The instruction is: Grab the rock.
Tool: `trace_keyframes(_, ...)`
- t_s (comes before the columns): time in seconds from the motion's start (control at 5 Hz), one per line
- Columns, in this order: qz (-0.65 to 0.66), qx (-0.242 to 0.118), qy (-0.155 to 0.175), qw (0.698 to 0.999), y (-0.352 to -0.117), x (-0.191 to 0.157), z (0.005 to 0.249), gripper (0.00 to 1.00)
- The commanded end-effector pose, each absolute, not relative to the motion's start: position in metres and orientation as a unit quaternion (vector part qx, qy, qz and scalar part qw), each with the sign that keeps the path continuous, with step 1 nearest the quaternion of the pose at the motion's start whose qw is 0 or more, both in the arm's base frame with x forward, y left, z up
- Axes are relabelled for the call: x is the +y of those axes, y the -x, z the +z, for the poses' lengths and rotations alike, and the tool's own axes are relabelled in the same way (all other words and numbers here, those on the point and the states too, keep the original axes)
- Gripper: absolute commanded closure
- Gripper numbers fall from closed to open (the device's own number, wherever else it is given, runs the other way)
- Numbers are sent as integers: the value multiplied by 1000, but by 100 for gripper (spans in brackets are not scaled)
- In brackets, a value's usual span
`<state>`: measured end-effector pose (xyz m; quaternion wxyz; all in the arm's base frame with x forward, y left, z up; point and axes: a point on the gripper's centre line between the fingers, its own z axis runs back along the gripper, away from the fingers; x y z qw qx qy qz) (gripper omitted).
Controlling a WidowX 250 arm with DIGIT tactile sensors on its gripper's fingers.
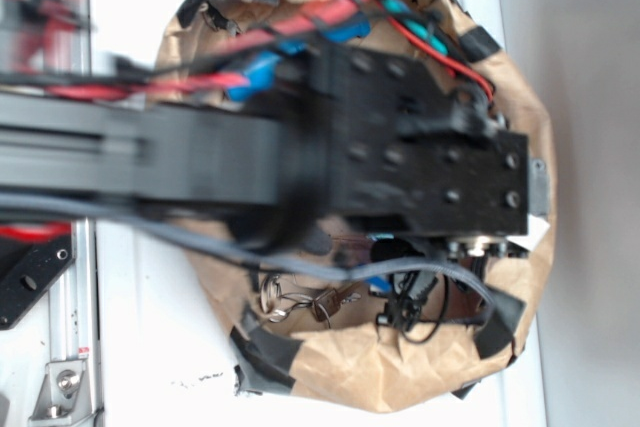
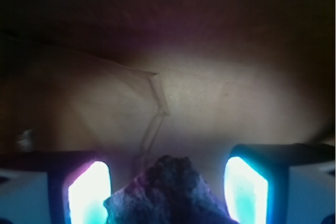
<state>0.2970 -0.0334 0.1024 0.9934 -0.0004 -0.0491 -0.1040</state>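
Note:
In the wrist view the rock (image 2: 167, 195), a dark, lumpy, rough stone, sits low in the frame between my two fingers. My gripper (image 2: 168, 179) has closed on it. The glowing left pad (image 2: 88, 195) and right pad (image 2: 245, 191) stand wide apart. The rock's lower edges touch both pads, with gaps higher up. Behind it lies the creased brown paper floor of the bag (image 2: 173, 93). In the exterior view the black arm (image 1: 400, 147) reaches down into the bag and hides the gripper and the rock.
A brown paper bag (image 1: 400, 382) with black tape on its rolled rim stands on the white table. Inside it, below the arm, lie a key ring with keys (image 1: 290, 299) and tangled black cables (image 1: 420, 302). A metal frame (image 1: 40, 277) is at the left.

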Motion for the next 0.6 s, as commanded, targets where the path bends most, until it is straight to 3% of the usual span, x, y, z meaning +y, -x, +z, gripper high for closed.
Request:
trace_keyframes(0.0, -74, -102, -28, 992, -293, -7, 199, 100)
trace_keyframes(0.4, 0, -90, -42, 995, -283, -6, 190, 100)
